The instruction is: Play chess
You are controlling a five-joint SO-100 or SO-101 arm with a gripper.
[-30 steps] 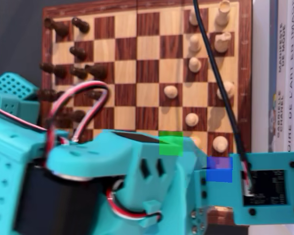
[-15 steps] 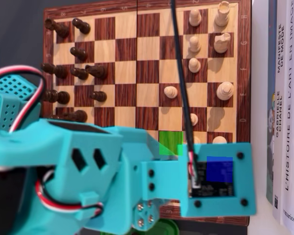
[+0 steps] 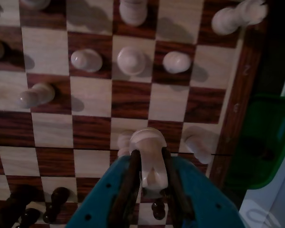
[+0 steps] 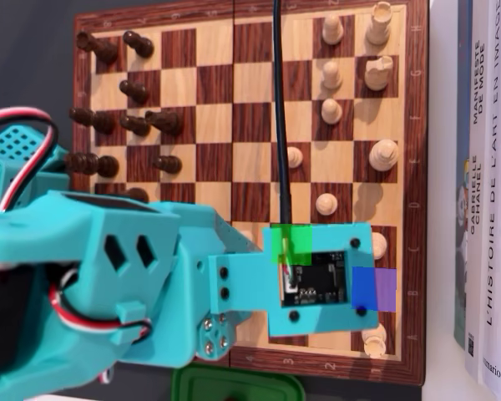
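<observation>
In the wrist view my teal gripper (image 3: 150, 156) is shut on a white chess piece (image 3: 148, 141), its dark fingers (image 3: 133, 166) pressing both sides. The piece hangs over the wooden chessboard (image 3: 235, 109) near its right border. White pawns (image 3: 131, 60) stand in a row ahead, and another white piece (image 3: 198, 141) stands just right of the held one. Dark pieces (image 3: 57, 199) show at the bottom left. In the overhead view the arm and its camera mount (image 4: 317, 276) cover the jaws and the held piece; the white pieces (image 4: 382, 154) stand on the right, the dark pieces (image 4: 138, 125) on the left.
A green container (image 3: 266, 142) sits just off the board's edge; it also shows in the overhead view (image 4: 234, 386) at the bottom. Books (image 4: 484, 192) stand along the right of the board. A black cable (image 4: 278, 109) runs across the board to the wrist camera.
</observation>
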